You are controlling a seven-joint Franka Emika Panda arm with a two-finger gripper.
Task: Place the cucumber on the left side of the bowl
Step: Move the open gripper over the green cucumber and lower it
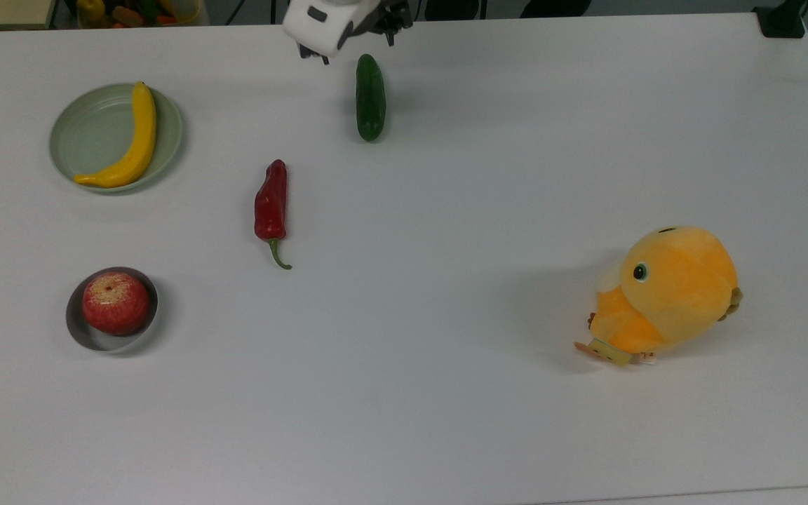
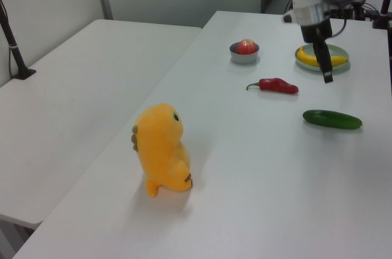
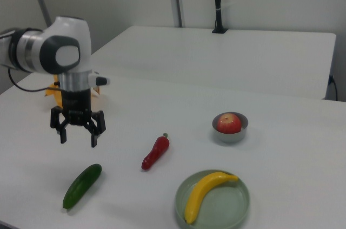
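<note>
The dark green cucumber (image 1: 370, 98) lies flat near the top view's upper edge, also seen as the cucumber (image 3: 82, 185) and the cucumber (image 2: 332, 119). A small grey bowl (image 1: 106, 344) with a red apple (image 1: 115, 301) in it stands far off at the top view's lower left; it is the bowl (image 3: 230, 138) at the right view's right and the bowl (image 2: 244, 58) in the left view. My gripper (image 3: 78, 134) hangs open and empty above the table, a little above and behind the cucumber. In the left view the gripper (image 2: 326, 69) points down between plate and cucumber.
A red chili (image 1: 271, 203) lies between cucumber and bowl. A pale green plate (image 1: 85, 130) holding a banana (image 1: 130, 144) sits above the bowl in the top view. An orange plush toy (image 1: 667, 291) stands at the top view's right. The white table (image 1: 446, 351) spreads wide around them.
</note>
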